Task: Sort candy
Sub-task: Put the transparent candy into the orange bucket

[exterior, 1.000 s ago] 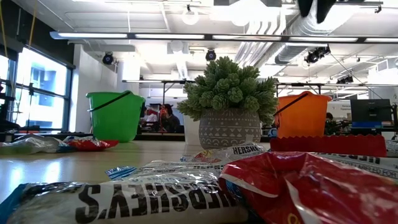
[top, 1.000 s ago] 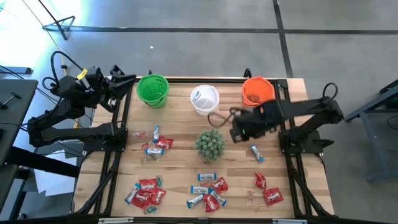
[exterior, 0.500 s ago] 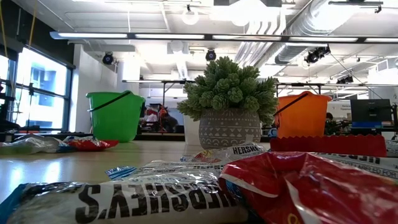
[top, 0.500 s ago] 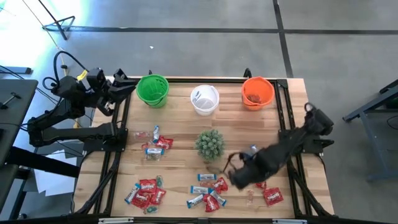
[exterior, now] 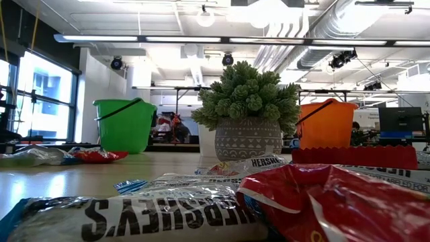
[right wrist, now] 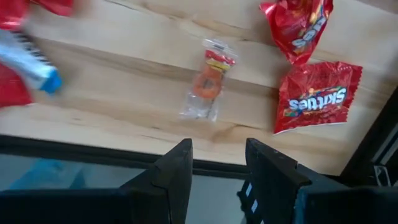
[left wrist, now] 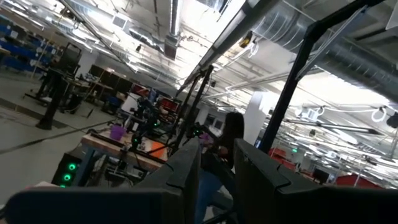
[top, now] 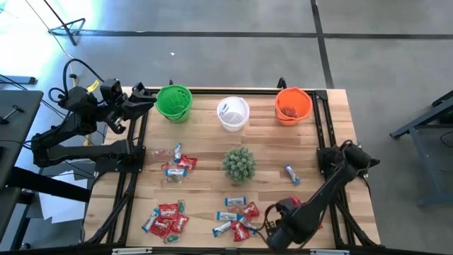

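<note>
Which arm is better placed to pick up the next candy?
Right: the right gripper, open, hovers at the near edge beside red candies. The left gripper waits off the table's far-left corner.

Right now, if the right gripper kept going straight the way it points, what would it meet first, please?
Probably the small clear-wrapped candy lying on the table, straight ahead of the open right gripper; two red Skittles packets lie off to one side. Depth is uncertain.

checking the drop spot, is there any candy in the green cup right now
No: the high view shows only green inside the green cup, while the orange cup shows something reddish inside.
</note>
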